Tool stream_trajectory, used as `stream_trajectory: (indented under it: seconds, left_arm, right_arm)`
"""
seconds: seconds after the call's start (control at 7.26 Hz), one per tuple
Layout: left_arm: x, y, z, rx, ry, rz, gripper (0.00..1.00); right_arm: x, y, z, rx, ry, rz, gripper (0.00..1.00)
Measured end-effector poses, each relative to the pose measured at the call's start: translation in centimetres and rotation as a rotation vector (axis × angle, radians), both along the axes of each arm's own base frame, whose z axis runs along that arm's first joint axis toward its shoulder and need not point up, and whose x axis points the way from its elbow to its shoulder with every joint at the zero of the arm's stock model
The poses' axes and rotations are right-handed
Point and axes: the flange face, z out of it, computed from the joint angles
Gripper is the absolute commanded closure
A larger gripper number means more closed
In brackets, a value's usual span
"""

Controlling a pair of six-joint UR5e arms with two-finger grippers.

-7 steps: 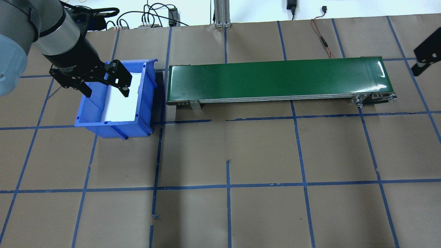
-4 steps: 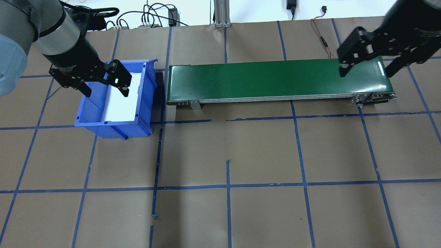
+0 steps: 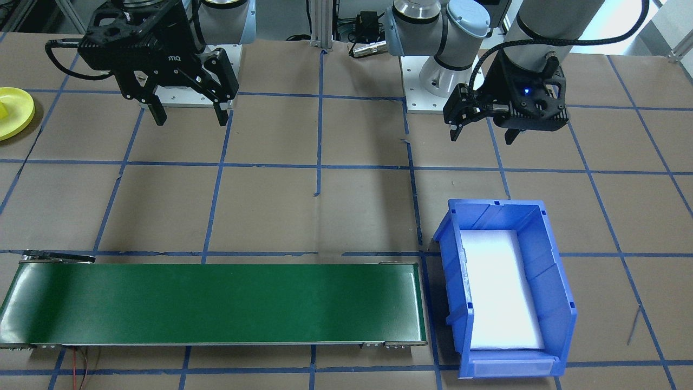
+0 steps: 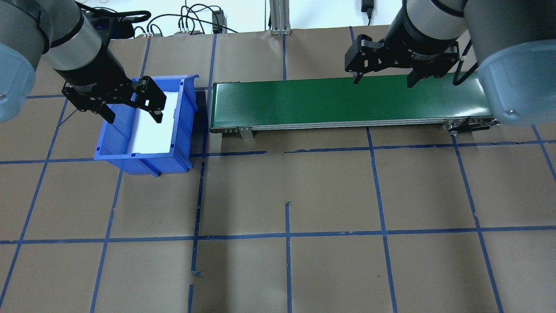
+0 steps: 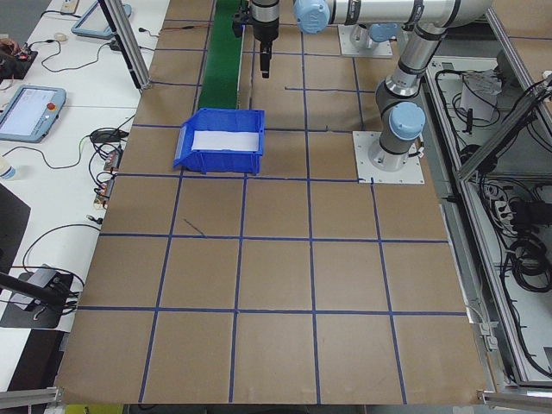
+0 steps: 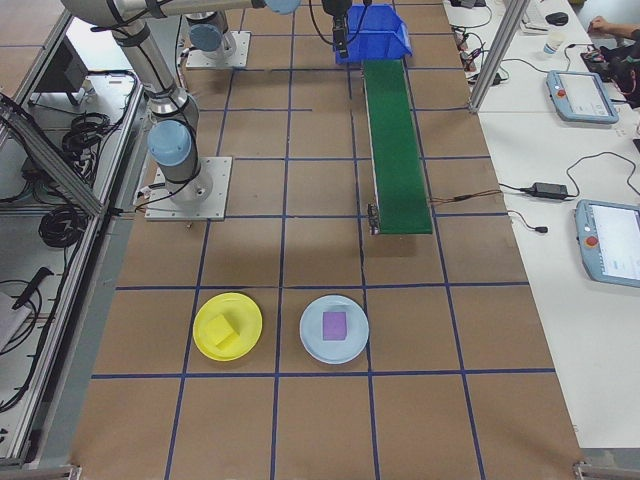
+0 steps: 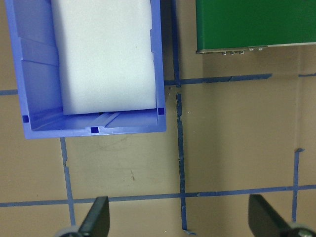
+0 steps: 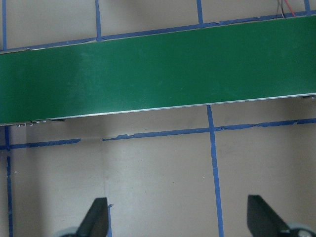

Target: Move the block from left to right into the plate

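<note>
A yellow block was seen lying skewed on the plate only from the exterior right view. Both the left end effector and right end effector were spread apart, empty.

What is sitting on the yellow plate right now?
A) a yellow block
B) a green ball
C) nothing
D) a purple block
A: the right-side view shows a yellow block resting on the yellow plate, while the purple block sits on the pale blue plate beside it.

Silver-grey arms, pale-blue joint caps; black two-finger tools, left tool showing blue LED.
</note>
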Motion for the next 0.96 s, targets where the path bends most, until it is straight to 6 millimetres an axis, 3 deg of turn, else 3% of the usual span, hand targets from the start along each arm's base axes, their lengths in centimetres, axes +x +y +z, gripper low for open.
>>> stream_trajectory:
  seconds: [0.69, 0.96]
  left_arm:
    - [0.1, 0.0, 0.1, -0.002, 0.001, 0.001, 0.00]
    - [0.2, 0.0, 0.4, -0.010, -0.009, 0.002, 0.00]
  right_arm:
    - [-0.9, 1.1, -2.4, 0.151, 0.066, -0.015, 0.00]
    - [-2.9, 0.4, -2.3, 0.155, 0.062, -0.051, 0.00]
